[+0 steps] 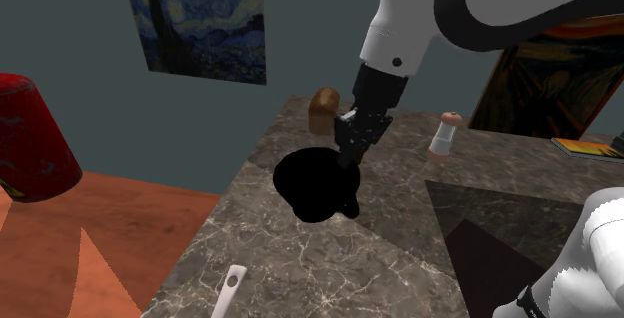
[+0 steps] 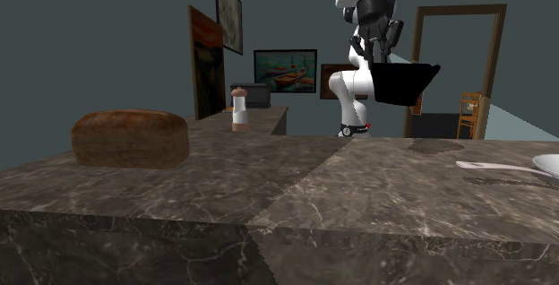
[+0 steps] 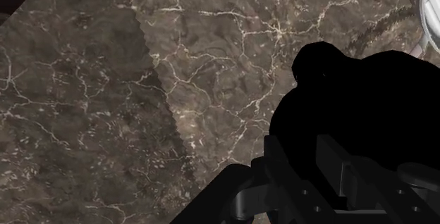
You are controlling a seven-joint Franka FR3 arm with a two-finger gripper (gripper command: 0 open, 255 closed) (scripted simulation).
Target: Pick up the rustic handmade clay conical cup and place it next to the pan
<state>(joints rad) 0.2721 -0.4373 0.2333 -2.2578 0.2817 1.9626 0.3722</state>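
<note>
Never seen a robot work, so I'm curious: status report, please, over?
Claw shut on black cup, held above counter. White pan lies apart. Loaf, shaker off to side.

arm: white forearm enters shoulder view at 1 o'clock, slants down toward 7 o'clock | wrist: dark, pointing nearly straight down in second exterior view | pincer: fingers clasped on black cup, which hangs at its 5 o'clock | lower link: white, at 5 o'clock in shoulder view
</note>
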